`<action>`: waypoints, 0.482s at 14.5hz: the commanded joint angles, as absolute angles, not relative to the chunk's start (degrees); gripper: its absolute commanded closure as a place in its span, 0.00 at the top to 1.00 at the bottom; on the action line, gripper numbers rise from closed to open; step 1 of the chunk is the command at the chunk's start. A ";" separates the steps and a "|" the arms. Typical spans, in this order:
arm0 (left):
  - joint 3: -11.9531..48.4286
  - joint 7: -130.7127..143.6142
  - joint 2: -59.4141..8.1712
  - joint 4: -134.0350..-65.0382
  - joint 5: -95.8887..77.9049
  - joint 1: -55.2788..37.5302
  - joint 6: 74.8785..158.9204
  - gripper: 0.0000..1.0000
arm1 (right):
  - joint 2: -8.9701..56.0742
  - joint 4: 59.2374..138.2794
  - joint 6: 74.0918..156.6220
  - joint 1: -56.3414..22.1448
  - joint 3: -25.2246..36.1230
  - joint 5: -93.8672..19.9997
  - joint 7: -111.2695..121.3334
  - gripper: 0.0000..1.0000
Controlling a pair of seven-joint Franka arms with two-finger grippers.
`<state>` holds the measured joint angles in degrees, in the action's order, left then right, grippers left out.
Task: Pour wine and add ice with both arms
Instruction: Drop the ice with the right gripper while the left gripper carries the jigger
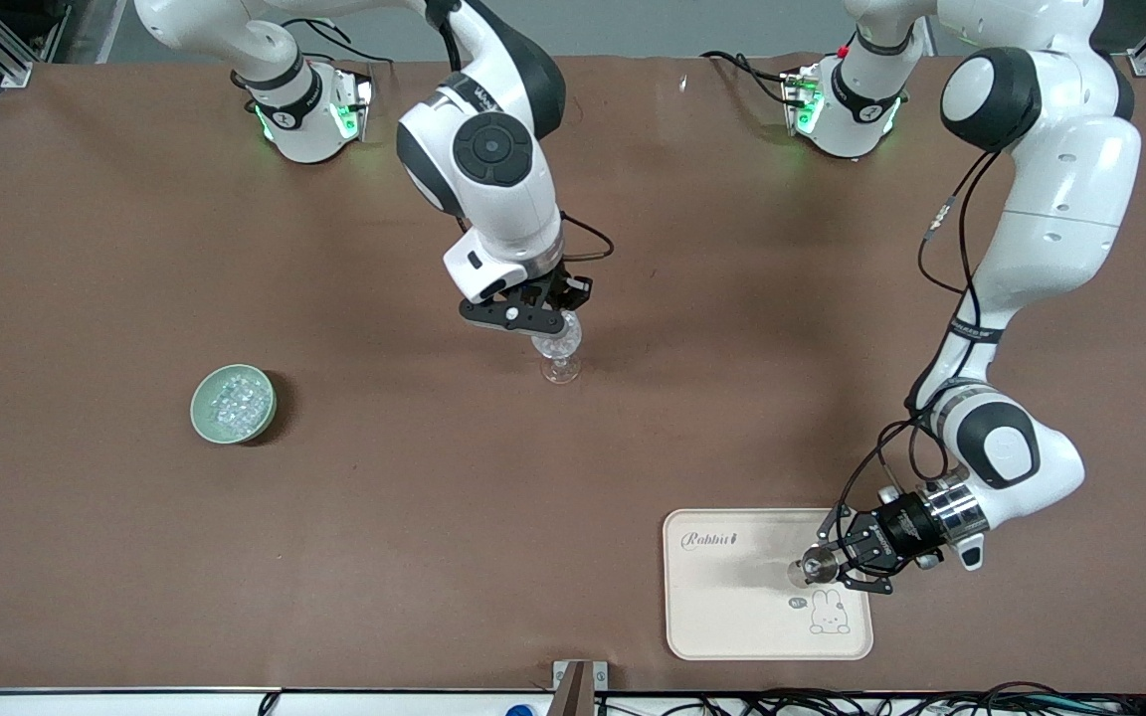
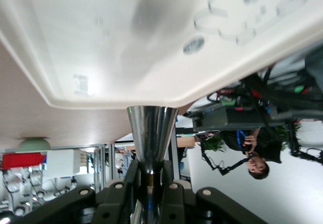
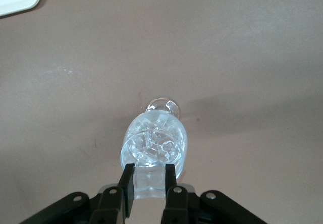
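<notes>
A clear wine glass stands mid-table with several ice cubes in it. My right gripper is just over the glass's rim and is shut on one clear ice cube. A pale green bowl holding more ice sits toward the right arm's end of the table. My left gripper is low over the cream tray and is shut on the narrow waist of a shiny metal measuring cup, which also shows in the front view.
The cream tray, printed with a rabbit and the word Rabbit, lies near the table's front edge toward the left arm's end; it fills much of the left wrist view. Brown tabletop lies open between the bowl, the glass and the tray.
</notes>
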<state>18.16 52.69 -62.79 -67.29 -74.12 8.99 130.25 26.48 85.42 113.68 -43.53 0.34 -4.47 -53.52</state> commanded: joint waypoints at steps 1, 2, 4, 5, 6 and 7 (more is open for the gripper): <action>18.37 51.95 -66.00 -64.34 -76.11 8.87 130.25 0.01 | 27.07 84.90 113.47 -43.68 1.05 -5.27 -53.35 0.01; 18.37 51.68 -66.53 -64.25 -76.11 8.96 130.25 0.01 | 27.51 84.90 113.47 -43.68 1.05 -5.27 -53.35 0.04; 18.19 51.76 -66.71 -64.25 -76.11 9.14 130.25 0.02 | 28.12 84.90 113.73 -43.68 1.05 -5.19 -53.35 0.17; 18.19 51.85 -66.71 -64.34 -76.11 9.31 130.17 0.02 | 28.21 84.90 113.73 -43.77 1.05 -5.10 -53.35 0.21; 18.19 51.94 -66.71 -64.42 -76.20 9.32 130.17 0.02 | 28.30 84.90 113.73 -43.68 1.14 -5.10 -53.35 0.25; 18.19 51.94 -66.71 -64.51 -76.20 9.32 129.99 0.03 | 28.30 84.90 113.73 -43.68 1.14 -4.75 -53.35 0.33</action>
<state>18.11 52.42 -66.16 -65.84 -74.66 9.33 130.26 28.02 85.41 113.69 -43.52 0.80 -4.47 -53.49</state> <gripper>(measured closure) 0.789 0.722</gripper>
